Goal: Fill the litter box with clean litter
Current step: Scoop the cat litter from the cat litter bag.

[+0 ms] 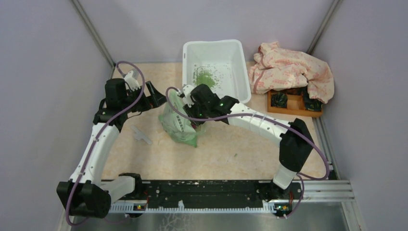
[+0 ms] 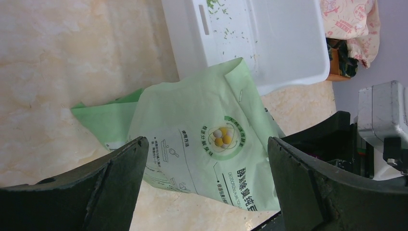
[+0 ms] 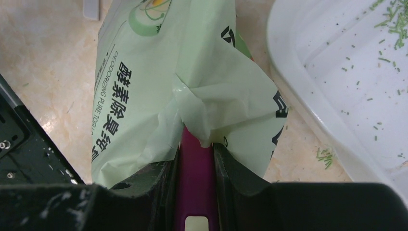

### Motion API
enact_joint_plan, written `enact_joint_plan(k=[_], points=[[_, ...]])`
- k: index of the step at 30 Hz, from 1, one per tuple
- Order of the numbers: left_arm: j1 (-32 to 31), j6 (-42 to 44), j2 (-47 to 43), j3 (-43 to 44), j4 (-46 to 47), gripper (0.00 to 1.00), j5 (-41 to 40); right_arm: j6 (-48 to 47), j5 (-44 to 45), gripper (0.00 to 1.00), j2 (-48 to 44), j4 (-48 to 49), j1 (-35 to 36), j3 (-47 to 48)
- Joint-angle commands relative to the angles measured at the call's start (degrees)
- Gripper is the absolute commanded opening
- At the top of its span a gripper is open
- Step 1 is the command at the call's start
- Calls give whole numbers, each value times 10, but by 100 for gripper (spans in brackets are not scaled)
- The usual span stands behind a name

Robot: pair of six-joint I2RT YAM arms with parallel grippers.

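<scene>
The white litter box stands at the back centre of the table, with a small pile of green clean litter in it and scattered bits around. A green printed bag stands in front of it. My right gripper is shut on the handle of a magenta scoop; the scoop's head is hidden inside the bag's mouth. My left gripper is open just left of the bag, touching nothing. The box's near rim lies right of the scoop.
A pink patterned cloth lies bunched at the back right, partly over a wooden tray. A small white piece lies on the table left of the bag. A few green granules are spilled beside the box.
</scene>
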Motion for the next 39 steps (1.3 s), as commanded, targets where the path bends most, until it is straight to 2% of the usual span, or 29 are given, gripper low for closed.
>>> enact_joint_plan(k=[1, 14, 25, 30, 39], points=[[2, 8, 4, -4, 19, 99, -3, 28, 3, 0, -12, 72, 6, -48], [3, 5, 4, -5, 20, 99, -2, 56, -2, 0, -86, 239, 6, -197], [3, 4, -3, -3, 15, 99, -4, 62, -10, 0, -82, 341, 9, -247], [3, 4, -6, 2, 10, 99, -5, 68, 11, 0, -64, 378, 19, -267], [3, 5, -8, 4, 5, 99, -5, 68, 66, 0, -74, 506, 38, -387]])
